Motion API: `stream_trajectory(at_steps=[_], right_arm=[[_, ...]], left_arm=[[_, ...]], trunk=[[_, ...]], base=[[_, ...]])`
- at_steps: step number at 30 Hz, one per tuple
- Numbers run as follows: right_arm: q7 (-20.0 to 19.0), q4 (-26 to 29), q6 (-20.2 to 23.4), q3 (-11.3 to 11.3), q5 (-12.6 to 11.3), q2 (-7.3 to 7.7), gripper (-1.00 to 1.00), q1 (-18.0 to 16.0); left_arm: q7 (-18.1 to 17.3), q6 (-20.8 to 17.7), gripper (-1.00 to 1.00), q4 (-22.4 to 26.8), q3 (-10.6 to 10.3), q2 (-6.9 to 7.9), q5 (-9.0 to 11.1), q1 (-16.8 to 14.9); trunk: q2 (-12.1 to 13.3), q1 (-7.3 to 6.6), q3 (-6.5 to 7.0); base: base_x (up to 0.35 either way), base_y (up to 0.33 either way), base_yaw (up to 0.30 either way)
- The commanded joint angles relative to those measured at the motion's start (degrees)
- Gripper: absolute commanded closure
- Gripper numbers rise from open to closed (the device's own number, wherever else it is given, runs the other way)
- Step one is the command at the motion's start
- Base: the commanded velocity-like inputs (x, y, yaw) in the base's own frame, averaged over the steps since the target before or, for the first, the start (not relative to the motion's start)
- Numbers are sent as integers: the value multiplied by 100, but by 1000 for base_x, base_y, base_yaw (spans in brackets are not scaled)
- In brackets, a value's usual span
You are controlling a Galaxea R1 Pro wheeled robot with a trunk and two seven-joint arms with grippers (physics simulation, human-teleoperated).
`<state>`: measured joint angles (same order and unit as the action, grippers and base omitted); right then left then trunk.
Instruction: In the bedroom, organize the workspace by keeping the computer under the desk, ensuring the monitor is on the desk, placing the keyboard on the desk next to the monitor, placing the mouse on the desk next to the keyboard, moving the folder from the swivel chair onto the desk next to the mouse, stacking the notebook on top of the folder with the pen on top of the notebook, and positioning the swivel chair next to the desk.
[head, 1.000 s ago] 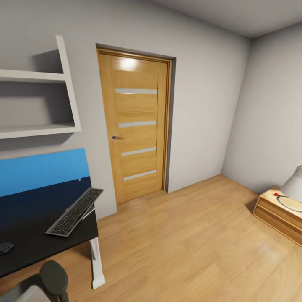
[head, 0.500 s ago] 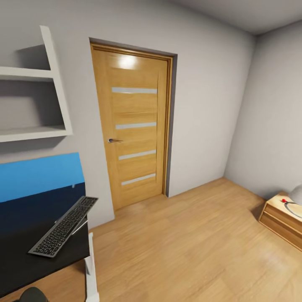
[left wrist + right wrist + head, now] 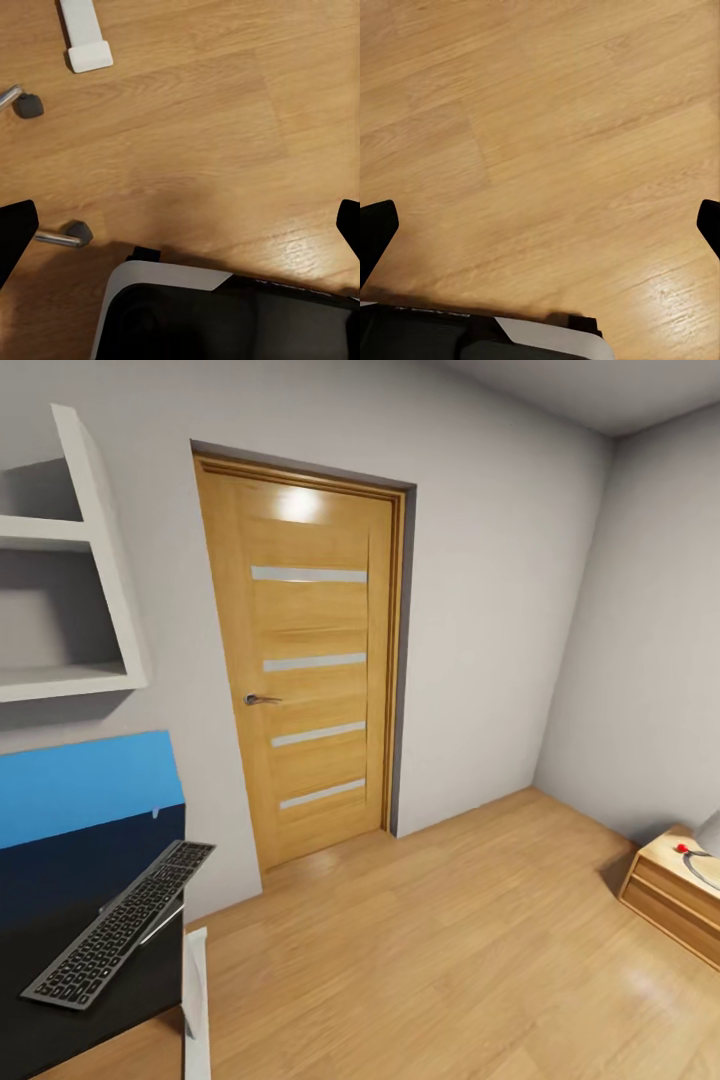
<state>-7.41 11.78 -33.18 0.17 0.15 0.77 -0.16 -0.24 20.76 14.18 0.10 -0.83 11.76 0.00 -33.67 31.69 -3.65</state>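
Lower left of the head view, the keyboard lies aslant on the desk, its near end by the edge. Both wrist views show the left gripper and right gripper spread wide over bare floor, empty. Beyond stands the door. Probably transit between steps; next, find the remaining items. Since earlier, the view has moved forward, losing the chair.
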Motion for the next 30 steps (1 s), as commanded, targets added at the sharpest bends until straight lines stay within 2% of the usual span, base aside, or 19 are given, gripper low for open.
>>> stream_trajectory(at_steps=[1,12,30], right_arm=[[-15,3,-13,0,1,3,-100,-2],[-15,0,-13,-2,2,4,-100,-2],[-15,0,-13,-8,2,10,-100,-2]], left_arm=[[-3,11,-100,6,-1,-2,28,0],[-6,15,-100,8,-1,-4,28,0],[-3,16,-100,6,-1,-2,28,0]], trunk=[[-8,2,-9],[-8,2,-9],[-8,2,-9]], base=[[12,-11,0],[47,-3,0],[300,-49,0]])
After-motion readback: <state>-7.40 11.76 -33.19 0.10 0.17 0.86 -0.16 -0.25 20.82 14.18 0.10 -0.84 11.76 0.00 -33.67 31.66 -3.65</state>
